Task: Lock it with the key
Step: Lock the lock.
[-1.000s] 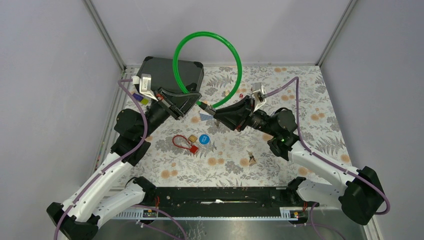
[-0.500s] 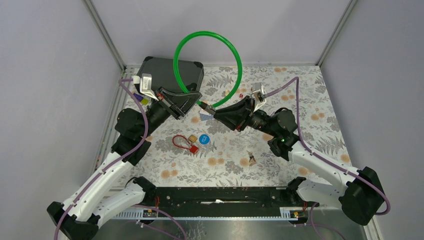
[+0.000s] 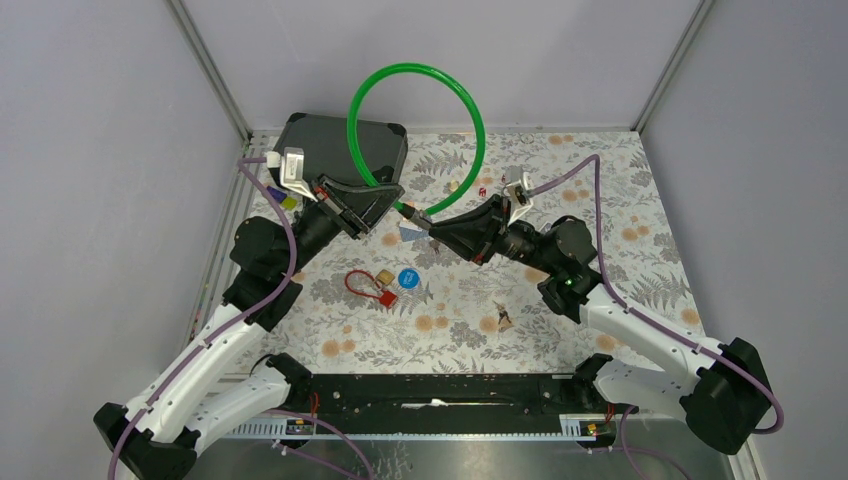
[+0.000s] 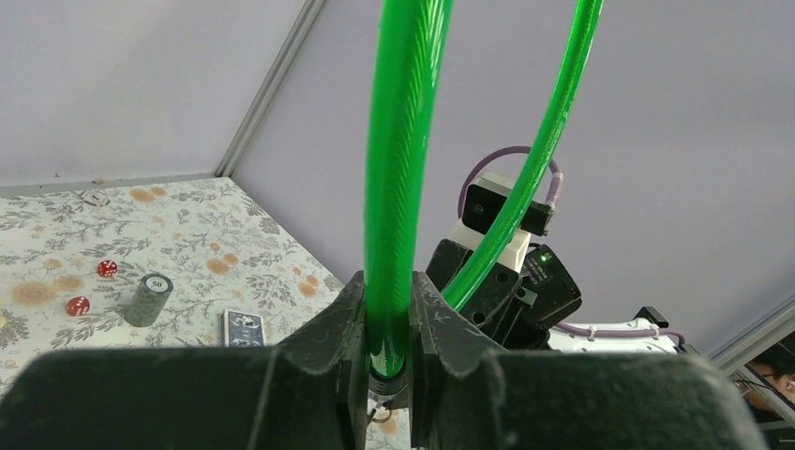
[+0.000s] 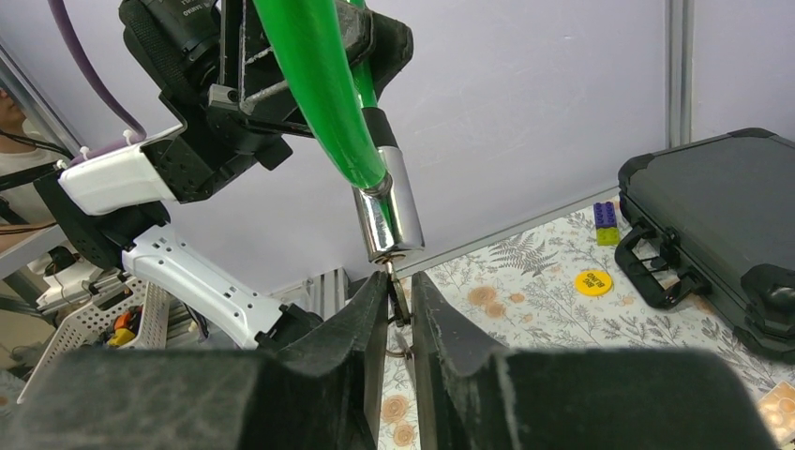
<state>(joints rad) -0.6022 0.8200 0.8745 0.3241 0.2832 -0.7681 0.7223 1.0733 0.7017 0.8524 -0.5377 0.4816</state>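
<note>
A green cable lock (image 3: 415, 75) loops up above the table. My left gripper (image 3: 385, 192) is shut on the green cable (image 4: 403, 141) just above its black end, its fingers (image 4: 342, 323) pressed on both sides. The cable's other end carries a chrome lock cylinder (image 5: 392, 216) with the key (image 5: 397, 300) hanging out of its underside. My right gripper (image 5: 400, 295) reaches up from below with the key between its fingers. The jaws stand narrowly open: the left finger is against the key and a thin gap shows on the other side. In the top view the right gripper (image 3: 432, 225) meets the cylinder (image 3: 412, 214).
A black case (image 3: 345, 150) lies at the back left, behind the left arm. On the floral cloth lie a small red padlock (image 3: 370, 285), a blue disc (image 3: 407, 278), a card deck (image 4: 244, 328), a chip stack (image 4: 148, 298), red dice (image 4: 107, 268) and a yellow disc (image 5: 592, 281).
The right gripper's jaws have narrowed around the key. The right arm has shifted very slightly; the left arm and the cable loop have stayed put.
</note>
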